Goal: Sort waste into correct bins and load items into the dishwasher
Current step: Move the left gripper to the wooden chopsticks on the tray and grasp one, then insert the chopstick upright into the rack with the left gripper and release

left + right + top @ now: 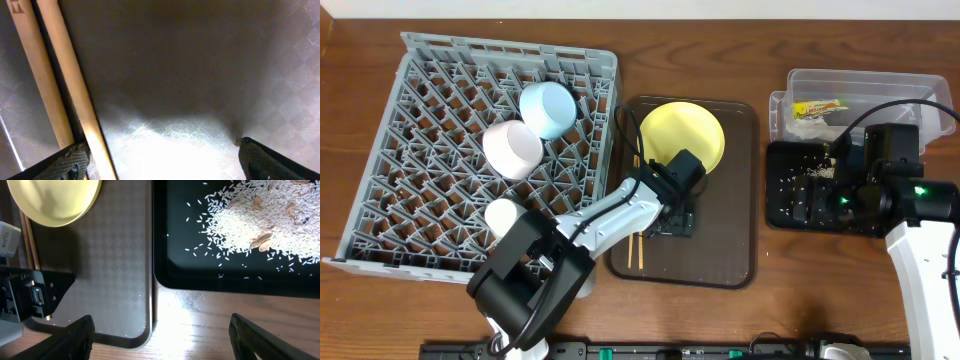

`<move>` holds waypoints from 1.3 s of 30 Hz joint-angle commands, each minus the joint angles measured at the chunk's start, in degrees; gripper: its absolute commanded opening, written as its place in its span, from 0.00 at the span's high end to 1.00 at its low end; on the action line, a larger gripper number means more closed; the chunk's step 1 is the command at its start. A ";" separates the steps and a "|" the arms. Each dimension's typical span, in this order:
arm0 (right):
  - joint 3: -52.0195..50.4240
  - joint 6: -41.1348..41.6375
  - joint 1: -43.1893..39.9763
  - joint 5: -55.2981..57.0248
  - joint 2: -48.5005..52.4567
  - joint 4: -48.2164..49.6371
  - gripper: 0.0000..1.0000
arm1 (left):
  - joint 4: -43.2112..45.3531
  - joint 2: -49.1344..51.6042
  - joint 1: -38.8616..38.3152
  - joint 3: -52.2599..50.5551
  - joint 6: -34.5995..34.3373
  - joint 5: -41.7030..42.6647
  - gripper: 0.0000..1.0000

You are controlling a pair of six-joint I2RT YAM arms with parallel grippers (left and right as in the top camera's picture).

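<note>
Dish rack [380, 200], left of the brown serving tray [740, 250]: holds the light blue bowl [548, 108], the pinkish-white bowl [512, 148] and the small white cup [502, 215]. Judged: chopsticks and plate remain to load.

Chopsticks [75, 90]: side by side, flat on the tray along its left edge.

Left gripper [160, 165]: low over the tray, fingers spread wide, nothing in them. The pair lies at the left fingertip, not mid-gap.

Judged step: pick up the chopsticks.
- Shift toward the tray's left edge until both sticks sit centred between the fingers.
- Lower until the tips almost meet the tray surface.
- Close slowly, so the sticks roll together and neither escapes.
- They are thin and lie flat, so a slip is likely. Confirm you have both before you lift.

Yellow-green plate [682, 135]: on the tray's far half. Keep your wrist off its rim.

Right of the tray:
- The black tray [175, 265] carries rice-like scraps [260, 210].
- The right gripper [160, 330] hovers at the tray's right edge, fingers wide, empty. Leave it parked.
- Behind the black tray, the clear tub [860, 75] holds the wrapper [818, 107] and the tissue [810, 128].
</note>
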 commanded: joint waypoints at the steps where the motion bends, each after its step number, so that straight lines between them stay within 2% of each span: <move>1: 0.87 0.20 -0.37 -0.04 -0.46 -0.22 0.16 | 0.02 0.76 -0.02 -0.46 -0.52 -0.61 0.06; 12: 0.87 0.22 -0.37 -0.07 -0.46 -1.14 0.16 | 1.73 1.01 -0.02 -2.10 -0.52 -0.61 0.07; 16: 0.87 0.24 -0.37 -0.07 -0.46 -1.18 0.16 | 1.73 1.01 -0.02 -2.73 -0.52 -0.39 0.21; 23: 0.87 0.24 -0.37 -0.07 -0.46 -1.29 0.16 | 1.70 1.01 -0.02 -3.04 -0.52 -0.20 0.58; 26: 0.87 0.24 -0.37 -0.09 -0.46 -1.33 0.17 | 1.70 1.01 -0.02 -3.04 -0.52 -0.22 0.69; 28: 0.87 0.24 -0.37 -0.09 -0.46 -1.33 0.17 | 1.70 1.01 -0.02 -3.04 -0.52 -0.22 0.79; 32: 0.87 0.24 -0.37 -0.09 -0.46 -1.33 0.17 | 1.25 1.01 -0.02 -3.04 -0.52 -0.22 0.87; 39: 0.87 0.24 -0.37 -0.07 -0.46 -1.57 0.17 | 1.25 0.72 0.15 -2.99 -0.02 -0.26 0.94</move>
